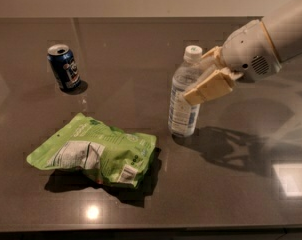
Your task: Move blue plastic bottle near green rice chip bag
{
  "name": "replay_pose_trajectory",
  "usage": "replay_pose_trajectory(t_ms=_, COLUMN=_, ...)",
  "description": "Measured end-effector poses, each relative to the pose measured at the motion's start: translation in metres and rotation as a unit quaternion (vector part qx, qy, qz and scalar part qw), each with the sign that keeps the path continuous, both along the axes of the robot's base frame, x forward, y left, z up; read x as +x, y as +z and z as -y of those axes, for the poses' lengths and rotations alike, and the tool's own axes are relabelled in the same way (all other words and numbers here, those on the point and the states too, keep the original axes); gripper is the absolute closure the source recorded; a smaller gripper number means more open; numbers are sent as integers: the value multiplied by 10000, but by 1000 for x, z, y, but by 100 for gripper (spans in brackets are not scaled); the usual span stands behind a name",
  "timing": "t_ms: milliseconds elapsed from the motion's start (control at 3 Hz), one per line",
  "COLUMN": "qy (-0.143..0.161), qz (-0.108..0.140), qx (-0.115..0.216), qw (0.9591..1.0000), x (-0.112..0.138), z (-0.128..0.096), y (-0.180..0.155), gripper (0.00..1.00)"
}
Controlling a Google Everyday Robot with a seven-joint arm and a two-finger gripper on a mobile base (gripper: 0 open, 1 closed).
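Observation:
The blue plastic bottle [183, 96] is clear with a white cap and a pale blue-and-white label. It stands upright at the middle right of the dark table [141, 49]. My gripper [203, 76] comes in from the right and is shut on the bottle's upper part, its tan fingers [211, 86] on either side. The green rice chip bag [93, 151] lies flat at the lower left, its right edge a short gap to the left of the bottle's base.
A dark blue soda can [64, 67] stands upright at the back left. My white arm [271, 39] reaches in from the upper right. The table's front edge runs along the bottom of the view.

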State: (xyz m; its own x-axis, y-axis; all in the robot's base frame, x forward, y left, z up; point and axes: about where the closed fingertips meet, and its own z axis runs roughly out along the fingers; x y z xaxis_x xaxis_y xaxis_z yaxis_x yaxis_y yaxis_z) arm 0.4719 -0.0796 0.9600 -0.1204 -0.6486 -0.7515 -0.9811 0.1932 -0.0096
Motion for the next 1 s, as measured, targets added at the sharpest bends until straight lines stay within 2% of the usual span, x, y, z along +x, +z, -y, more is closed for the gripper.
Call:
replay_pose_trajectory(t_ms=333, qy=53, qz=-85, qx=53, qw=9999, x=-11, z=-2, y=-7, gripper=100)
replay_pose_trajectory(t_ms=1000, qy=183, qz=-54, qx=243, qw=9995, x=-22, z=-19, y=-12, gripper=100)
